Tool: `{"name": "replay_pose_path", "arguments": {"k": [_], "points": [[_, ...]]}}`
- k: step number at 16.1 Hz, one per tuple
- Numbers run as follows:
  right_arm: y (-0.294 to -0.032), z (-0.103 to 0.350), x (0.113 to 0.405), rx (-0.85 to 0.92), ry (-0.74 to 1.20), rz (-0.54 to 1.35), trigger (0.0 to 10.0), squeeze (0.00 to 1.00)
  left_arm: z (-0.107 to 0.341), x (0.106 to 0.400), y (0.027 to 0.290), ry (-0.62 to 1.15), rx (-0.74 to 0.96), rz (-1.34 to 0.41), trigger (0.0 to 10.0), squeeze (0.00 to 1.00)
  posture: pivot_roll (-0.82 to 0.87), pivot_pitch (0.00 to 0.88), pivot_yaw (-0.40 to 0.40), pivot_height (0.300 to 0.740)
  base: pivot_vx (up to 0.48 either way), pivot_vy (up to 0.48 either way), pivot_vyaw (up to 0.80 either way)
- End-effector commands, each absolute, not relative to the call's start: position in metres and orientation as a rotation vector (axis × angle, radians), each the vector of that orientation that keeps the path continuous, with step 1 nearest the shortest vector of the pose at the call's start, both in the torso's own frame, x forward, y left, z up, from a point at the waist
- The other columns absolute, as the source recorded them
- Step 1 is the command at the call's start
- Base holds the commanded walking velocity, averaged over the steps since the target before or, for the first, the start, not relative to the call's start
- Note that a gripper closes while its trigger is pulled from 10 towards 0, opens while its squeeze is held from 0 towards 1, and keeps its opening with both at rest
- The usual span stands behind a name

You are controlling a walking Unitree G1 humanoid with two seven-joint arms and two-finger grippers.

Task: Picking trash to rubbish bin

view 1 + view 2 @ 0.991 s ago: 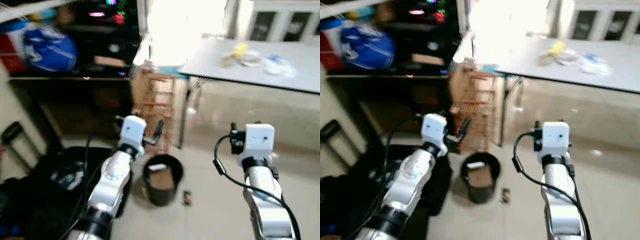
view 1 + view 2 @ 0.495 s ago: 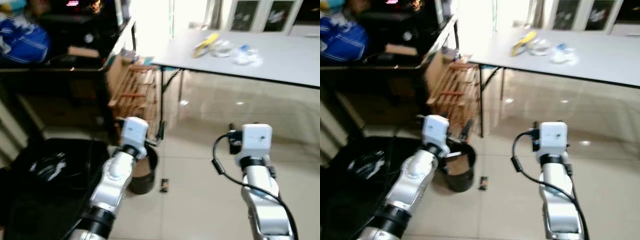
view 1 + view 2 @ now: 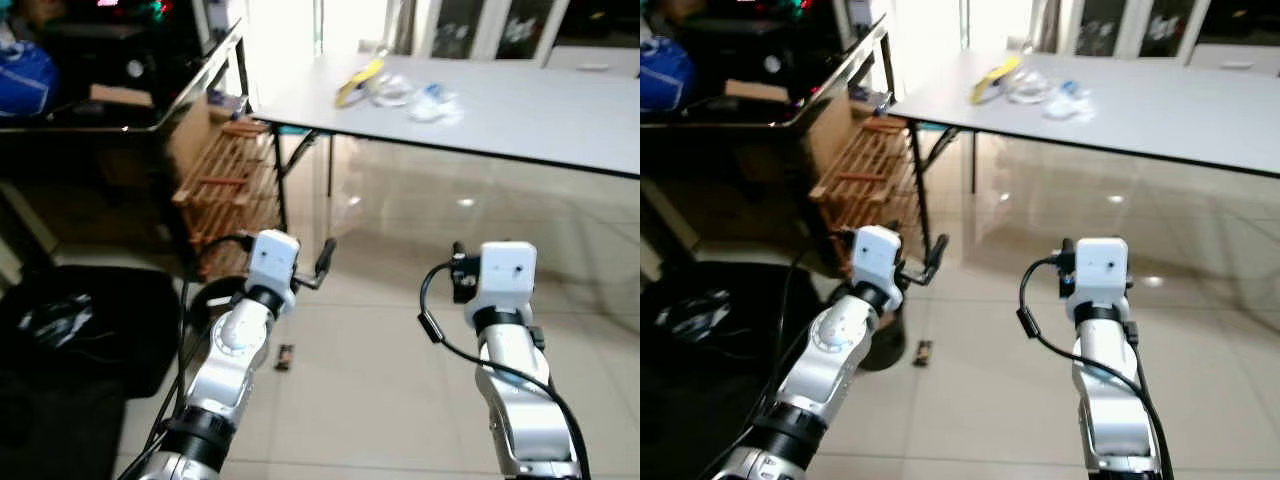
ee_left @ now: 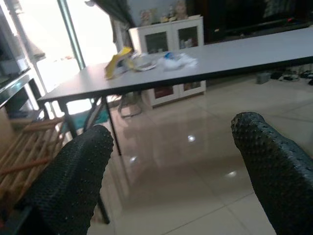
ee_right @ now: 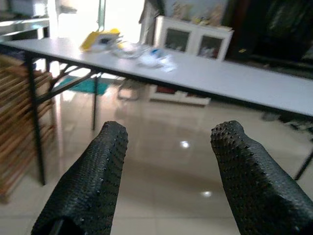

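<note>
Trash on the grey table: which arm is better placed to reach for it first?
Probably the left. The yellow wrapper and clear wrappers lie at the table's left end, nearer the left gripper. Both it and the right gripper are open and empty, and the table is far off.

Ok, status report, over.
Both grippers, left and right, open, empty, raised. Trash on the table ahead. Small scrap on the floor.
</note>
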State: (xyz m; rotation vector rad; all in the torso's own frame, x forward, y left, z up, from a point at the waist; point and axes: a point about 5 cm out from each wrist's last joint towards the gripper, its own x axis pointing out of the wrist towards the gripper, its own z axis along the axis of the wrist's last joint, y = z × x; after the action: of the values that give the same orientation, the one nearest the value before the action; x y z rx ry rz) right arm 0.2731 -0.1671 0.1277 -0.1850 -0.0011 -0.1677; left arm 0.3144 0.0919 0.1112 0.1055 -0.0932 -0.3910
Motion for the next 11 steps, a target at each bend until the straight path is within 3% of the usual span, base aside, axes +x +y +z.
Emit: {"name": "replay_pose_path", "arguments": {"k": [1,11], "points": [[-0.1606,0.1299,0.2746,-0.168,-0.007,-0.152,10.0,0.0,0.1127,0.3166,0.0996,-0.1,0.127,-0.376,10.0,0.0,-0.08,0.038,0.043,0.74,0.0,-0.439,0.0],[-0.1644,0.1337,0.278,-0.183,-0.017,-0.169,10.0,0.0,0.1116,0.3203,0.0932,-0.094,0.125,-0.384,10.0,0.0,-0.1,0.042,0.046,0.74,0.0,-0.436,0.0]]}}
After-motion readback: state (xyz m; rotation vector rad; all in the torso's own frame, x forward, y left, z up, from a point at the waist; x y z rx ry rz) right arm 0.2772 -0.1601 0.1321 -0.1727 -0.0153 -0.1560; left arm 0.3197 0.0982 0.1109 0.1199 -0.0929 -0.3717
